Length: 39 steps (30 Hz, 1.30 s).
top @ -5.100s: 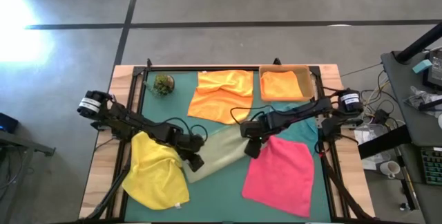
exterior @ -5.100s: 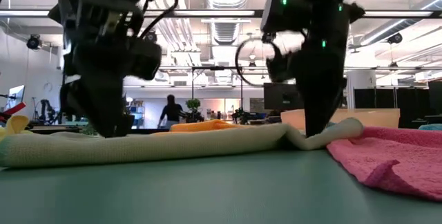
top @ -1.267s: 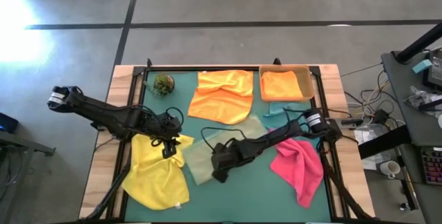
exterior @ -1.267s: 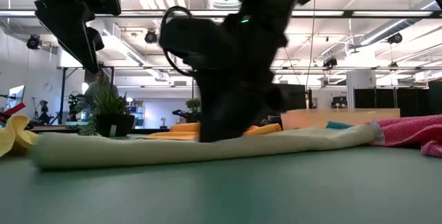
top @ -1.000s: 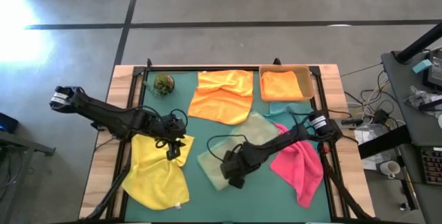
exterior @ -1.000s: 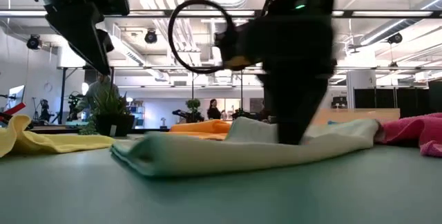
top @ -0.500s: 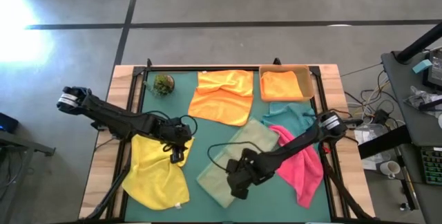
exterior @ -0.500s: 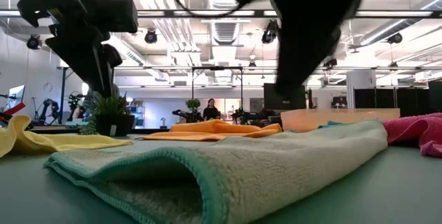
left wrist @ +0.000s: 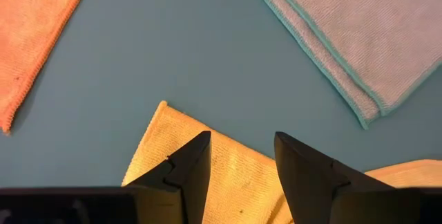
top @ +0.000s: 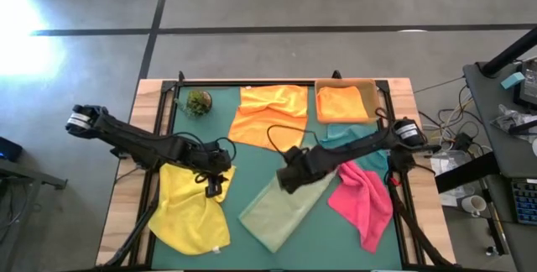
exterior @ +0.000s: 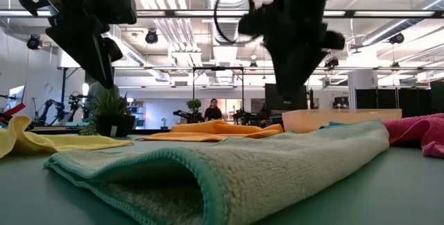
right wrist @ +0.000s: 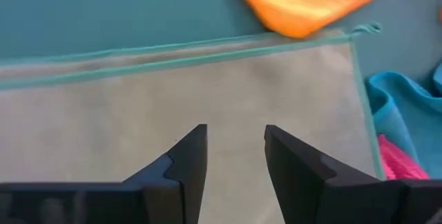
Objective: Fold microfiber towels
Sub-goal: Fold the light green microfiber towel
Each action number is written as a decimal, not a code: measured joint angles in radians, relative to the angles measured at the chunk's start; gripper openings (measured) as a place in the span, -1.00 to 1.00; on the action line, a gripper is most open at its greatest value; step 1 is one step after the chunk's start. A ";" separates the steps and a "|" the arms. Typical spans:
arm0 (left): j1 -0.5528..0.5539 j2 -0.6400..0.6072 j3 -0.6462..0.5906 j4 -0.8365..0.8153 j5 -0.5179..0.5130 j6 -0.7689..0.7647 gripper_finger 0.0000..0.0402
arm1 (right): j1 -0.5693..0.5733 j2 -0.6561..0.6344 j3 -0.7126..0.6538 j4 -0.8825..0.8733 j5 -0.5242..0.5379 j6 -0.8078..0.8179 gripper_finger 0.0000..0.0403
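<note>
The olive green towel (top: 281,206) lies folded in half just beside the pink towel (top: 362,203), so the right gripper (top: 289,176) hovers empty and parted over its upper end, while the left gripper (top: 211,186), also parted and empty, waits above the yellow towel (top: 186,215).

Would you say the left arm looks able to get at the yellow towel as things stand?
Probably yes. The left gripper hangs open directly above the yellow towel, whose corner lies bare on the table below it, with nothing between; the olive green towel lies apart.
</note>
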 joint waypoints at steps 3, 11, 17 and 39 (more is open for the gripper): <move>0.000 -0.010 0.000 0.000 0.001 0.000 -0.28 | -0.042 0.000 -0.035 0.001 -0.031 0.001 -0.32; 0.000 -0.013 0.000 -0.001 0.002 0.000 -0.28 | -0.116 0.000 -0.123 0.055 -0.105 -0.011 -0.32; 0.000 -0.013 0.000 0.000 0.002 -0.001 -0.28 | -0.152 0.000 -0.164 0.095 -0.110 -0.016 -0.32; 0.000 -0.013 -0.003 -0.002 0.002 0.000 -0.28 | -0.213 0.085 -0.189 0.358 -0.198 -0.148 -0.32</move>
